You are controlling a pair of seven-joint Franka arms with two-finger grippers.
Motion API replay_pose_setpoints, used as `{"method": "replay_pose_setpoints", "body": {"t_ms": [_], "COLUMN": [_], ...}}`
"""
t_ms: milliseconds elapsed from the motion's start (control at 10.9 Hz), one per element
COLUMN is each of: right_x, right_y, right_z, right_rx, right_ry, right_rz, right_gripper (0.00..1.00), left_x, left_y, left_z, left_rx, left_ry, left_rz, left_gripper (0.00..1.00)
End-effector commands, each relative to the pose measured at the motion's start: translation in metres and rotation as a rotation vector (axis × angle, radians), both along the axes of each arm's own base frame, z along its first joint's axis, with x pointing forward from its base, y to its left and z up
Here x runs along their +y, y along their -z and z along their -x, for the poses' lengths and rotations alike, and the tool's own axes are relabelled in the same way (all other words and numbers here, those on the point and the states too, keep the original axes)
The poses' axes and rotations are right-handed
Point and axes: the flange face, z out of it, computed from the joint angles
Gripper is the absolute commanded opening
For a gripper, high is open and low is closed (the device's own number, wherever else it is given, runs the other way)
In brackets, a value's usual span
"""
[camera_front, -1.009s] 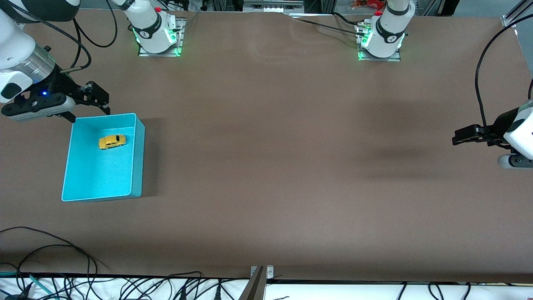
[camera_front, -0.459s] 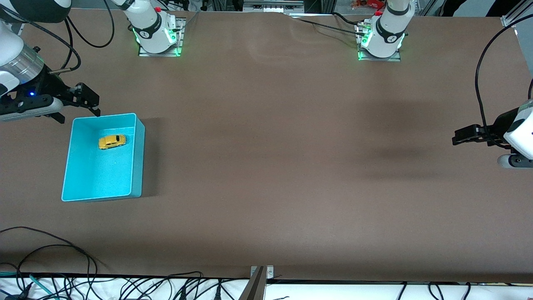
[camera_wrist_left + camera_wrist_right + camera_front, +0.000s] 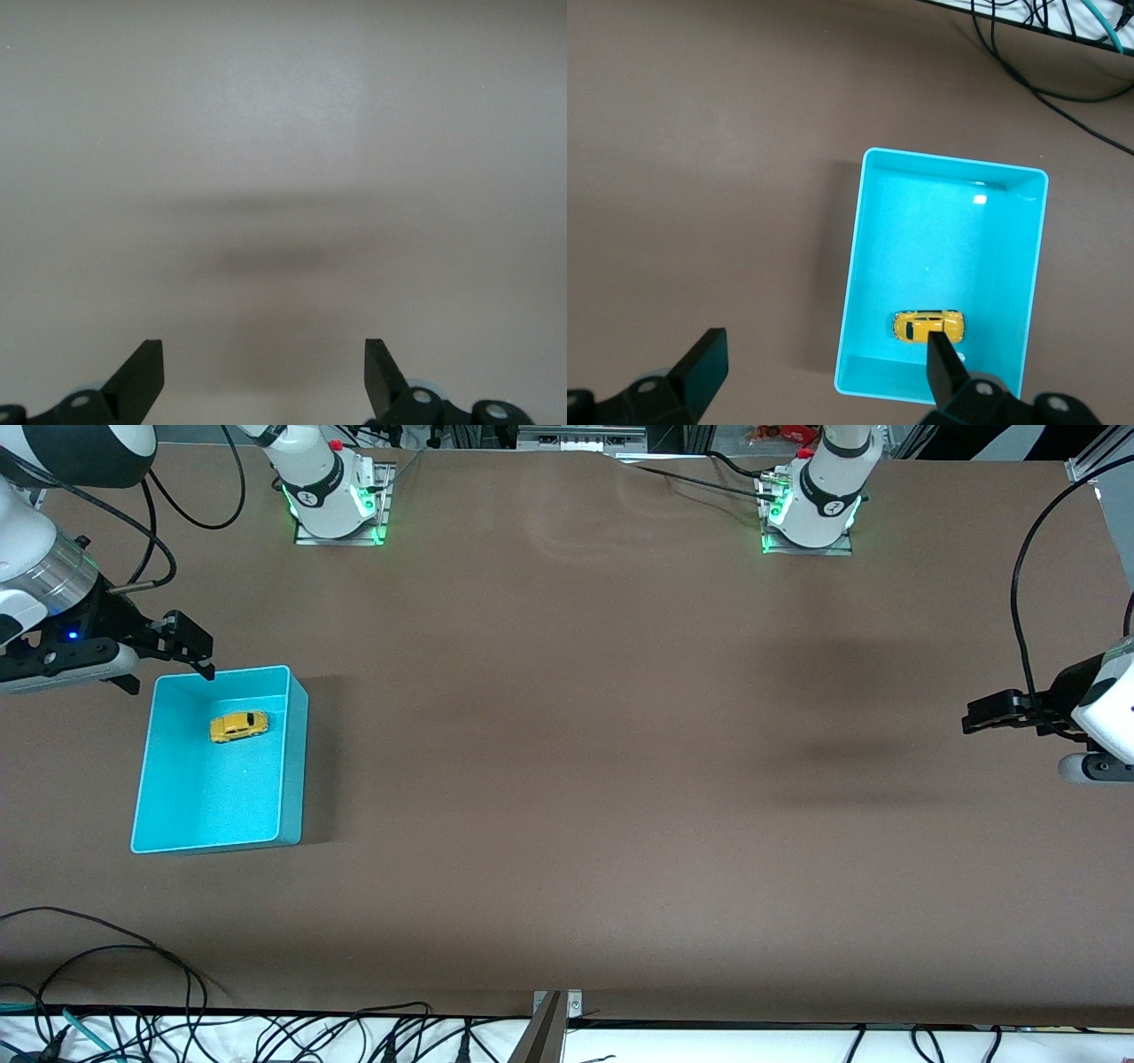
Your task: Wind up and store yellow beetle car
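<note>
The brown table (image 3: 567,779) carries a turquoise bin (image 3: 297,762) toward the right arm's end, and the yellow beetle car (image 3: 238,726) sits inside it on its wheels, in the part of the bin farther from the front camera, touching no gripper. The right arm reaches out from its base and hangs its wrist over the table edge at its own end, so that the right gripper (image 3: 168,657) hovers over the bin's corner farthest from the front camera; its fingers (image 3: 943,359) are spread wide and hold nothing, and in the right wrist view the car shows just past one fingertip, down in the bin. Compared with a second ago, this gripper has drawn back toward the right arm's end of the table and sits at the same height over that corner, while the car and bin have not shifted. The left arm waits at its own end, its left gripper (image 3: 974,716) held over bare table well apart from the bin, fingers (image 3: 142,376) parted wide and empty, in the same pose as a second ago.
</note>
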Motion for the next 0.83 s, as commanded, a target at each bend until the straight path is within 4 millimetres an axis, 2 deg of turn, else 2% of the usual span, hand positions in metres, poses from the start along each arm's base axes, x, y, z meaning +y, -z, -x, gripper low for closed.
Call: {"method": "replay_pose_setpoints", "body": {"t_ms": [0,734], "right_x": [-0.0007,-0.0059], "right_y": [-0.008,-0.013], "right_z": [-0.0087,-0.0096], "right_rx": [-0.008,-0.016], "right_ry": [0.003,0.012], "right_rz": [0.015,0.015], "right_gripper": [1.0,1.0], "left_x": [0.0,0.0001], "left_y": [-0.0074,-0.0064], "left_z": [0.0014,0.0011], "left_rx": [-0.011,-0.009], "left_ry": [0.012,0.012], "left_rz": [0.015,0.015], "left_gripper": [1.0,1.0]}}
